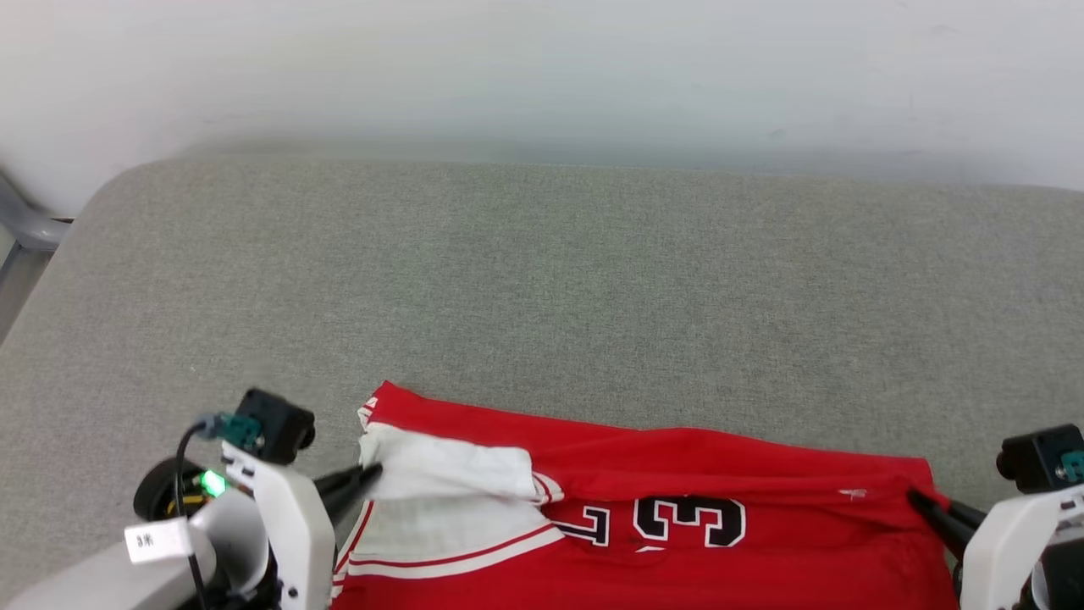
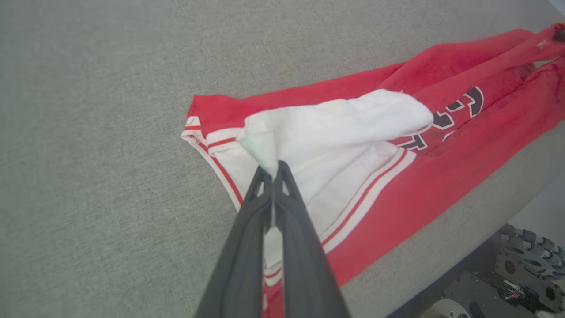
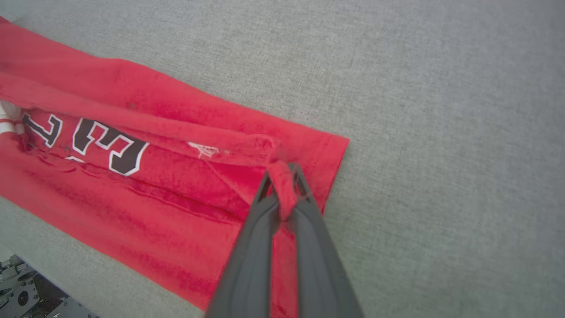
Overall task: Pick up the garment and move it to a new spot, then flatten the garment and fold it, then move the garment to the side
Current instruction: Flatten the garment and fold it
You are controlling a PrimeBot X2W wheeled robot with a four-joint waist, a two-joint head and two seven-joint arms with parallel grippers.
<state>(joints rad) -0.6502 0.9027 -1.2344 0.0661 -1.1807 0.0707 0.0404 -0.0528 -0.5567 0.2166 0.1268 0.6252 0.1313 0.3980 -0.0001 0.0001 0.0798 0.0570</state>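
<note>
left pincer [image 2: 274, 168]: mine, fingers pressed together, pinching the tip of a white sleeve fold and pulling it up into a small peak
right pincer [image 3: 282, 170]: mine, also pressed together, pinching a bunched bit of red fabric at the jersey's right corner
jersey [image 1: 762, 542]: red, lies along the near edge of the tabletop, spread sideways between my two pincers; its near part runs off the bottom of the head view
white sleeve panel [image 1: 449, 470]: at my left end, flopped over toward the lettering, red-white striped trim below it
number 3 [image 1: 690, 521]: black with a white outline, upside down in the head view, mid-jersey, just right of the white panel
red ridge [image 3: 176, 128]: raised crease running across the jersey to my right pincer
tabletop [image 1: 542, 280]: grey, cloth-covered, rounded far-left corner, pale wall [image 1: 542, 68] behind
</note>
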